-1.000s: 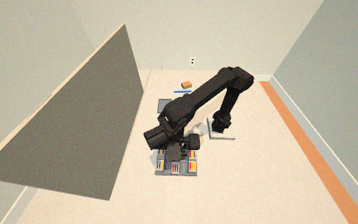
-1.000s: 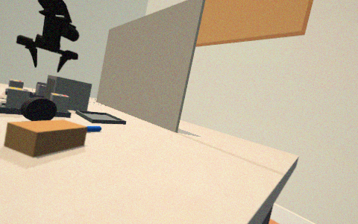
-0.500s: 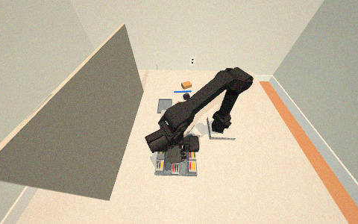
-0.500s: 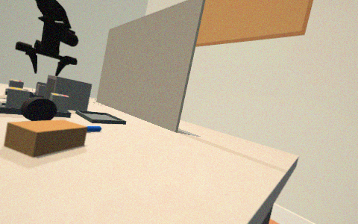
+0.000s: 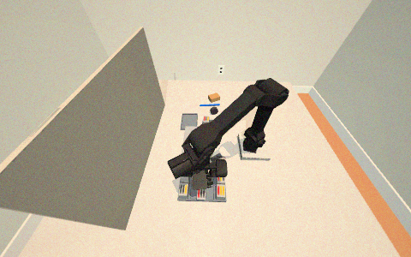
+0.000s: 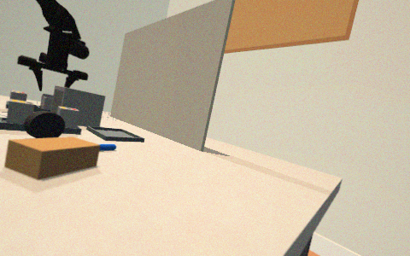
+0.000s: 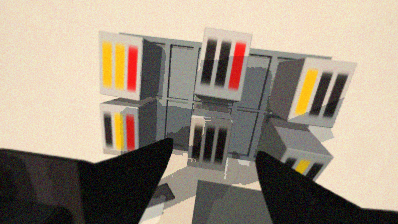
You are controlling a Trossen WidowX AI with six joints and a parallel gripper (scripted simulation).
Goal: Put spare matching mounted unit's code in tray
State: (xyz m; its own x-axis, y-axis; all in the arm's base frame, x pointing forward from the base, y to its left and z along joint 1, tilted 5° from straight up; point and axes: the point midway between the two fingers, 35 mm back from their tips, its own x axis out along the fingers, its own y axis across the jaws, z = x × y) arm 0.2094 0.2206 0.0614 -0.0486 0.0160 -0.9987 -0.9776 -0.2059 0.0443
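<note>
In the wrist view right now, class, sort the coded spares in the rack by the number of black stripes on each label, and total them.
No black stripes: 1, the yellow-yellow-red spare
One black: 1
Two black: 3, black-black-red, yellow-black-black, and black-yellow-black, partly hidden
Three black: 1
Total: 6 spares

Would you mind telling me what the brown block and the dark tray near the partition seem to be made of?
Brown block: looks like wood or cardboard, with flat matte tan faces and sharp edges. Tray: probably plastic or painted metal, with a thin dark rim, a grey floor and no shine. Neither is certain from looks alone.
</note>
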